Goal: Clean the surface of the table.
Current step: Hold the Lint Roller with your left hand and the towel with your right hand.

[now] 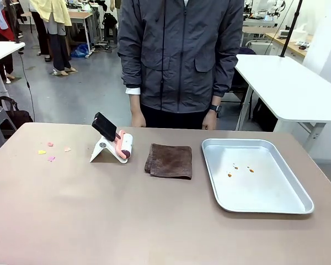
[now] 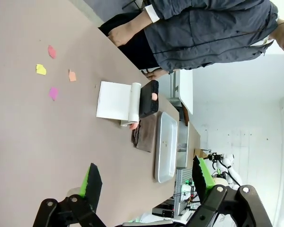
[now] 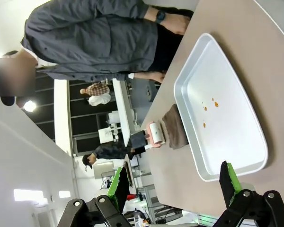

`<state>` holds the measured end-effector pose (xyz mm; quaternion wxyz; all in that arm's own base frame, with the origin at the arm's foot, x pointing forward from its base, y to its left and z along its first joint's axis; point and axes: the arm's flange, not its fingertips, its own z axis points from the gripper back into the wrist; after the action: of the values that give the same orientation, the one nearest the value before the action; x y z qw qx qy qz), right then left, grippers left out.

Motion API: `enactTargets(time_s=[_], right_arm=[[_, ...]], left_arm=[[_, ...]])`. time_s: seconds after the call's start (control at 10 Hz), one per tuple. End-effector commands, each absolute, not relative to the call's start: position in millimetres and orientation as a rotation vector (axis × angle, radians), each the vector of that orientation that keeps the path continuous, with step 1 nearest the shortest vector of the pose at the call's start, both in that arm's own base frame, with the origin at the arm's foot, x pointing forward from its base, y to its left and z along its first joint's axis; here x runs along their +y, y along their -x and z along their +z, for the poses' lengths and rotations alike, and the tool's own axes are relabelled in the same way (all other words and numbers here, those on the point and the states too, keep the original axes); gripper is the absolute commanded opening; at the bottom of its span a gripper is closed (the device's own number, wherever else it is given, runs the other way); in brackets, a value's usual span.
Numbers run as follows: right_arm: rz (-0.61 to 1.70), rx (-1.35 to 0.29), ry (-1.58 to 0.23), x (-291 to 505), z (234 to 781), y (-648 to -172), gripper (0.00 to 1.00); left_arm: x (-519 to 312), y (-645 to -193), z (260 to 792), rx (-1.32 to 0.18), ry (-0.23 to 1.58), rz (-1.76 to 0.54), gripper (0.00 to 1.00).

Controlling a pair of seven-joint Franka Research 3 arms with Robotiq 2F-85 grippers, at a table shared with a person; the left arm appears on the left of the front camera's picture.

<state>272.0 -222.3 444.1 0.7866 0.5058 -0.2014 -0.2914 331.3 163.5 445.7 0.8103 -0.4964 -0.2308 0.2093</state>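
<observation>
green-padded fingers of my left gripper (image 2: 146,178) stand spread wide with nothing between them; my right gripper (image 3: 173,179) is likewise released and empty. both hang above the table (image 1: 99,221), clear of its brownish top. findings: small coloured paper scraps (image 1: 51,150) lie on the far left of the top. a lint roller (image 1: 124,145) rests on its white stand near the middle, a folded brown cloth (image 1: 169,160) just beside it, and a metal tray (image 1: 298,207) to the right. a person (image 1: 179,55) stands at the far edge. judgement: cleaning not yet begun. next move calls for my left gripper to take the roller by its black handle, then work the scraps.
</observation>
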Motion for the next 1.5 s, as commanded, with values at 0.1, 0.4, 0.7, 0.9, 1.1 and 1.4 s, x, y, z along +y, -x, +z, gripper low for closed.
enactTargets(time_s=[0.1, 0.4, 0.7, 0.9, 1.1, 1.4], right_arm=[[-0.623, -0.440, -1.106, -220, 450, -271, 1.00], [-0.513, -0.515, -0.893, -177, 464, -277, 1.00], [-0.268, -0.499, -0.789, -90, 484, -316, 1.00], [-0.153, -0.441, -0.719, -31, 484, -348, 1.00], [-0.088, -0.424, -0.667, 51, 473, -378, 1.00], [-0.135, -0.360, -0.684, 148, 441, -402, 1.00]], left_arm=[[169, -326, 443, -0.492, 1.070, 0.418, 1.00], [160, -337, 458, -0.502, 1.035, 0.391, 1.00], [145, -390, 489, -0.419, 1.007, 0.165, 1.00], [105, -430, 496, -0.319, 0.951, 0.037, 1.00], [34, -467, 493, -0.241, 0.873, -0.056, 1.00], [-33, -491, 472, -0.145, 0.771, -0.107, 1.00]])
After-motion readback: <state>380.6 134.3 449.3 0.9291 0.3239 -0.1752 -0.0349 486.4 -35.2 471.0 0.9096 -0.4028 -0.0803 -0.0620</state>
